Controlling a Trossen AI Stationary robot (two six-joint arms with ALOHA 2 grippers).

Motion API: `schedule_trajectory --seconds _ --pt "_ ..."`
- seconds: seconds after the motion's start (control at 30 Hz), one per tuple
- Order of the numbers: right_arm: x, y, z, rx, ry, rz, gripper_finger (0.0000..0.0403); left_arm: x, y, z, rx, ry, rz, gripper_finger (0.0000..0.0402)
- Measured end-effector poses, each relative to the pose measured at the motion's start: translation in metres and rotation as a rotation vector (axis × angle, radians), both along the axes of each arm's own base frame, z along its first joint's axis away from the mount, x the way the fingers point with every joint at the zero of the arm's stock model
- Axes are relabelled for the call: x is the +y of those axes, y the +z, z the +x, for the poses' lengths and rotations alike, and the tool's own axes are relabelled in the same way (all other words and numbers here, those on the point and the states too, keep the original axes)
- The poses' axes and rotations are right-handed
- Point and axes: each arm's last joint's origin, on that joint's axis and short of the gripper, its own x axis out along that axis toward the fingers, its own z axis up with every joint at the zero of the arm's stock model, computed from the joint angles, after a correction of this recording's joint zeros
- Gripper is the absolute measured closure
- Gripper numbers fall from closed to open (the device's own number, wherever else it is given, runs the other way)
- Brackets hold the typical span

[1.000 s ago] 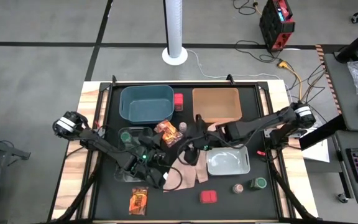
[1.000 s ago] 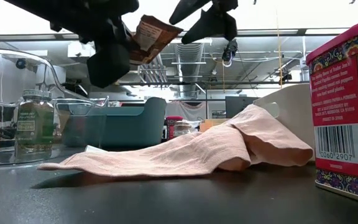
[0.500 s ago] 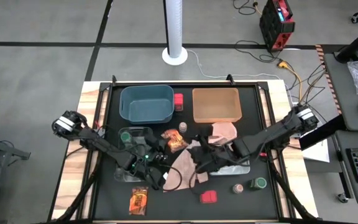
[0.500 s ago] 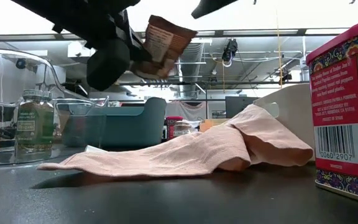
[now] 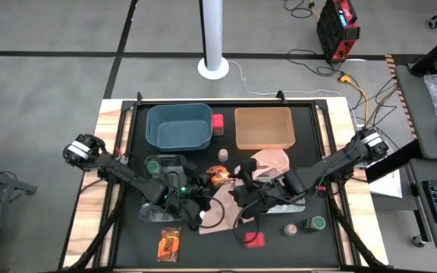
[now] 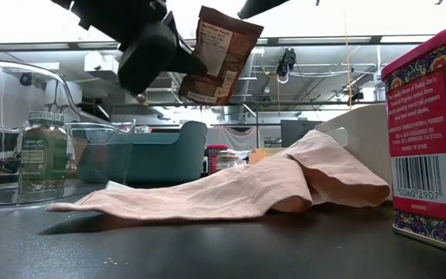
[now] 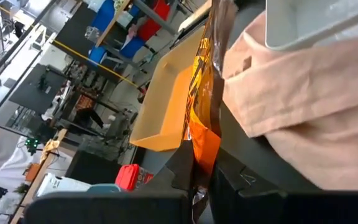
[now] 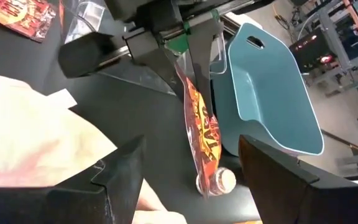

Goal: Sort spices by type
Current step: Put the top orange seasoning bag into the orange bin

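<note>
Left gripper (image 5: 200, 184) clamps flat orange-red foil spice packet (image 5: 217, 175), held aloft above crumpled pink cloth (image 6: 231, 190) at table centre. Right gripper (image 5: 241, 205), fingers spread, hovers beside it.

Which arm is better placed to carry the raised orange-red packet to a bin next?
The left. Its gripper is shut on the flat orange-red packet, lifted above the pink cloth. The right gripper hangs open nearby, holding nothing.
</note>
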Motion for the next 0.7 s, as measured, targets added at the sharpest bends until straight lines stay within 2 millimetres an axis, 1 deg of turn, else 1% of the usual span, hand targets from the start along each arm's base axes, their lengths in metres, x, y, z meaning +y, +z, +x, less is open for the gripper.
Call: schedule_trajectory --seconds 0.13,0.27,0.4,0.47,0.57,0.6,0.7 --pt "-0.006 0.000 0.002 -0.001 -0.019 0.001 0.0166 -0.002 0.005 0.004 -0.007 -0.031 -0.028 0.0395" --pt "-0.010 0.000 0.004 0.006 -0.018 -0.005 0.0195 -0.004 0.009 0.006 -0.009 -0.064 -0.055 0.0395" --pt "-0.012 -0.001 0.006 0.029 0.032 0.051 0.0255 -0.004 0.010 0.007 -0.012 -0.064 -0.054 0.0394" --pt "-0.013 -0.001 0.006 0.035 0.046 0.066 0.0297 -0.004 0.011 0.007 -0.011 -0.065 -0.052 0.0394" --pt "-0.013 -0.001 0.006 0.047 0.073 0.037 0.0370 -0.004 0.011 0.007 -0.031 -0.055 -0.066 0.0389" --pt "-0.013 -0.001 0.006 0.049 0.080 0.027 0.0380 -0.004 0.012 0.007 -0.039 -0.052 -0.074 0.0385" --pt "-0.013 -0.001 0.007 0.051 0.095 0.008 0.0391 -0.004 0.012 0.008 -0.038 -0.074 -0.100 0.0361"
